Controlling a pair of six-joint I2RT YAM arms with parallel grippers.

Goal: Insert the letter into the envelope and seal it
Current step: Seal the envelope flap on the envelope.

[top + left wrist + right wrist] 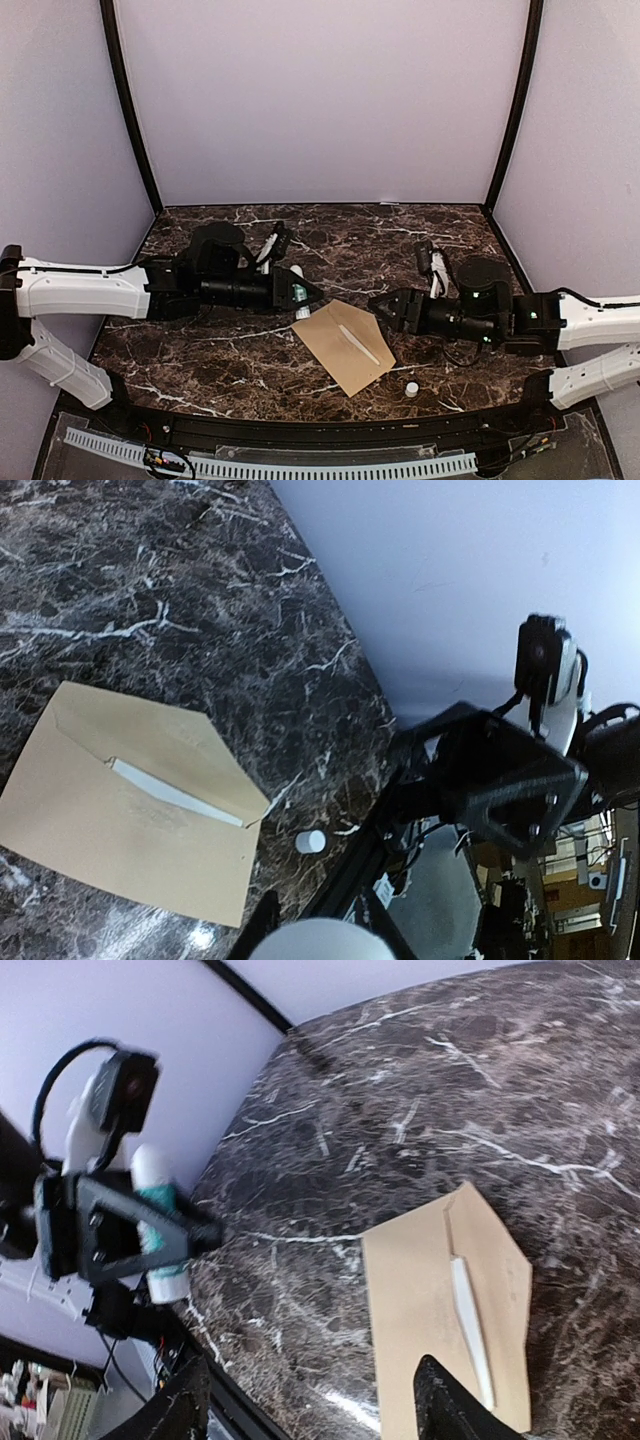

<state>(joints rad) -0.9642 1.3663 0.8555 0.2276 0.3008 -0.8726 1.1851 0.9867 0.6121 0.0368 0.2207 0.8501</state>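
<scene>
- A small white cap (411, 388) stands alone on the dark marble table (230, 355), near the front edge and right of centre, apart from everything else.
- Just beyond it and to its left, the envelope (335, 345) lies flat and askew in the middle of the table, touched by neither arm.
- The letter (360, 343) is inside the envelope. Only a thin white strip of it shows, along the fold at the mouth.
- The pointed flap lies spread flat on the side toward the right arm, not folded over the strip.
- The right gripper (383, 309) hangs just beyond the envelope's right corner, pointing left. Its wrist view shows the two fingers (450, 1410) well apart with nothing between them, so the jaws stand open.
- The left gripper (308, 293) hangs just beyond the envelope's left far corner, pointing right, its tips well above the paper, not touching it.
- Its fingers are closed on a glue stick (297, 290), a white tube with a teal label that stands roughly upright between them.
- The two grippers face each other across the envelope's far edge.
- Farther back the marble runs bare to plain lilac walls (320, 100), with black posts at the far corners.
</scene>
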